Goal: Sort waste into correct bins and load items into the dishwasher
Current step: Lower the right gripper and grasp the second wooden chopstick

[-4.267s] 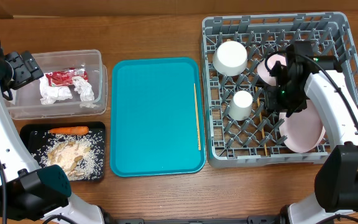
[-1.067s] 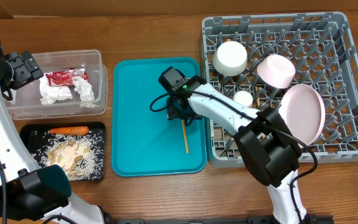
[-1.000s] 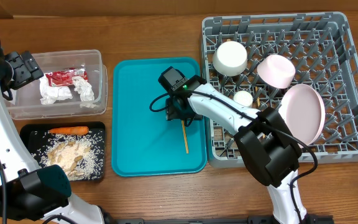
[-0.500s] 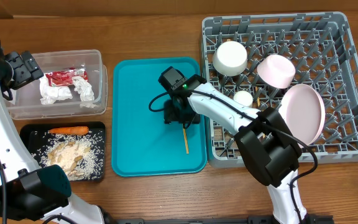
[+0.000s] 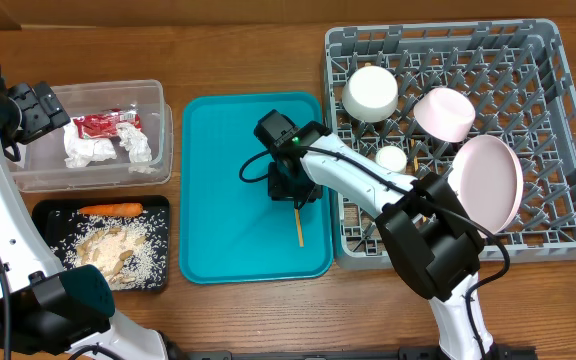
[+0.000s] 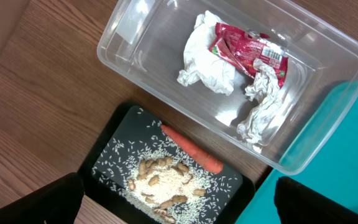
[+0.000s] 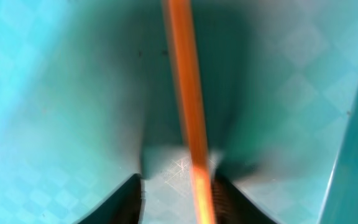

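Note:
A thin wooden chopstick (image 5: 299,228) lies on the teal tray (image 5: 218,200), its upper end under my right gripper (image 5: 290,190). In the right wrist view the chopstick (image 7: 188,106) runs between the two fingers. It lies against the right finger (image 7: 225,200), with a gap to the left one, so my right gripper (image 7: 178,194) is open round it. My left gripper (image 5: 40,112) hangs wide open over the bins, holding nothing. The clear tub (image 5: 28,175) contains white napkins (image 6: 207,56) and a red wrapper (image 6: 247,48). The black tray (image 5: 48,215) holds a carrot (image 6: 191,149) and rice.
The grey dish rack (image 5: 558,240) at the right carries a white bowl (image 5: 370,92), a small white cup (image 5: 391,158), a pink bowl (image 5: 443,113) and a pink plate (image 5: 488,182). The right arm reaches from the rack's near left corner across onto the tray.
My right gripper's fingers have come closer together round the chopstick and it has shifted slightly left on the tray. The left arm has stayed still.

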Controlling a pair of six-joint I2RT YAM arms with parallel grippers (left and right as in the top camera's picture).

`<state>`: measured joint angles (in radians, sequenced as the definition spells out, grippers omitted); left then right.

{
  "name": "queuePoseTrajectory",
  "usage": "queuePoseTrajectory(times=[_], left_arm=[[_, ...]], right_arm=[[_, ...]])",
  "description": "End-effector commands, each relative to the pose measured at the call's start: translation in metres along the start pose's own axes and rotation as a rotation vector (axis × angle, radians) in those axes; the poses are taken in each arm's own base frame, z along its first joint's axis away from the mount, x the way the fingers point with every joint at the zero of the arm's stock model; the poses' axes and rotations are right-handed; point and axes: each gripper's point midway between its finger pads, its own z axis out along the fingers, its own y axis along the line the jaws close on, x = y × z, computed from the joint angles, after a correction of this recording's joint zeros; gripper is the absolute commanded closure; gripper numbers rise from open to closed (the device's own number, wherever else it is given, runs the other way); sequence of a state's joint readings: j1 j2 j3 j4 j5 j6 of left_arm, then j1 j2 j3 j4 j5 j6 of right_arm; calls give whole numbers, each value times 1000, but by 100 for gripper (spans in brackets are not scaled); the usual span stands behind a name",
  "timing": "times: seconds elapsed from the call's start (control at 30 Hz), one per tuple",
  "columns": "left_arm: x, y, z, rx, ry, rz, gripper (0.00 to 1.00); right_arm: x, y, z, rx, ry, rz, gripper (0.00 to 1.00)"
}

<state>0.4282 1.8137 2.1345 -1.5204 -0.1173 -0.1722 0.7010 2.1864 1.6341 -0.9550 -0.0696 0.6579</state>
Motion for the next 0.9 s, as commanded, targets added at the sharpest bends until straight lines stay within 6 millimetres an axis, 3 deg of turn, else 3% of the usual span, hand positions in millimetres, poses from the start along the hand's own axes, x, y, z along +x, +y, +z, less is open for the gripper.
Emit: queuePoseTrajectory(times=[0.0, 0.2, 0.6, 0.73, 0.87], left_arm=[[-4, 3, -12, -7, -38, 10, 0], [-4, 3, -12, -7, -38, 10, 0], [-4, 3, -12, -7, -38, 10, 0], [-4, 3, -12, -7, -38, 10, 0], [-4, 3, -12, -7, -39, 10, 0]], right_arm=[[11, -12, 25, 59, 42, 9, 73], [10, -12, 25, 56, 39, 20, 80], [-3, -15, 24, 72, -17, 4, 81], [-4, -16, 24, 73, -17, 0, 95], [-4, -15, 24, 72, -18, 0, 96]])
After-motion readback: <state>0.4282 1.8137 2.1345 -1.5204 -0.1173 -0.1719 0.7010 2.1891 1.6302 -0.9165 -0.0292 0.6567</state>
